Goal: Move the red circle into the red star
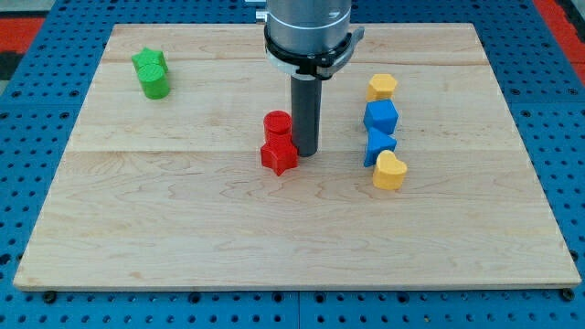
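Glossy red star (279, 157) touches red circle (277, 123), my tip (304, 152) just beside, gripping nothing

Red circle (277, 122), red star (279, 156)

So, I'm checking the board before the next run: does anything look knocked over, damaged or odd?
Nothing stands out. The red circle sits against the red star, with my tip just to their right in the view. The other blocks stand upright on the board.
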